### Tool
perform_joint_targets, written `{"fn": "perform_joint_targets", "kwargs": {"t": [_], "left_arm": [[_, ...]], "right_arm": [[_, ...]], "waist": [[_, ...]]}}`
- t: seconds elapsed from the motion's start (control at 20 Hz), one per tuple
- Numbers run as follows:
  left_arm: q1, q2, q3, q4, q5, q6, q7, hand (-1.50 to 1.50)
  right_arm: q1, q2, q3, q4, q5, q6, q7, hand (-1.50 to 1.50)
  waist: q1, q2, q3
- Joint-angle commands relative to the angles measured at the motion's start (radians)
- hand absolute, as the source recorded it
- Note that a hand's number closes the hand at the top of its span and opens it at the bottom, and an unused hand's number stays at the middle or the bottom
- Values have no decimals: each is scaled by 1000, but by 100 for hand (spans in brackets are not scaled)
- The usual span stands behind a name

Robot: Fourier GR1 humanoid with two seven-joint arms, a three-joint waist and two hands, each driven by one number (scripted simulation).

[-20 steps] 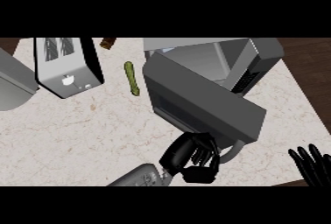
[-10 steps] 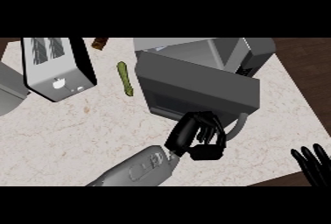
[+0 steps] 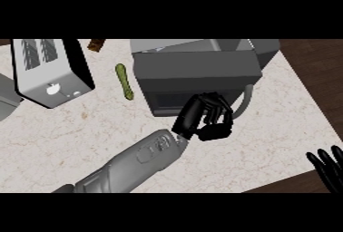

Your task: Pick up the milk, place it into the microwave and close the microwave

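Head view: left robot hand [image 3: 204, 120] is pressed up against the microwave [image 3: 198, 68] door [image 3: 167, 100], fingers curled, nothing in them as far as I can see. The microwave sits on the bench [image 3: 80, 131] with its long side running left-right and its door facing the lower edge, looking still partly open. The milk is out of sight, so I can't tell where it is or which way it points. Right robot hand [image 3: 328, 165] rests open at the lower right edge. Toaster [image 3: 50, 70] sits off to the left
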State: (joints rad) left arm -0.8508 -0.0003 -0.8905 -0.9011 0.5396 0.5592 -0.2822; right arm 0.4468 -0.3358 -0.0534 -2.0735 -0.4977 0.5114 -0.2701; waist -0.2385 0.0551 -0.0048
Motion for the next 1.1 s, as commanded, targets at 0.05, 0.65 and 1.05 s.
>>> {"fn": "perform_joint_targets", "kwargs": {"t": [0.05,0.65,1.05], "left_arm": [[-74,0,55,69,87,-6,-31,150],[-123,0,125,171,246,-57,-103,150],[-115,0,131,194,286,6,-174,150]], "right_arm": [[-7,-6,-6,-29,-24,-13,23,-150],[-32,-39,-43,-60,-108,-24,64,-150],[-51,-59,-30,-73,-139,1,77,-150]], "waist": [[-17,6,1],[-44,22,1],[-48,30,2]]}}
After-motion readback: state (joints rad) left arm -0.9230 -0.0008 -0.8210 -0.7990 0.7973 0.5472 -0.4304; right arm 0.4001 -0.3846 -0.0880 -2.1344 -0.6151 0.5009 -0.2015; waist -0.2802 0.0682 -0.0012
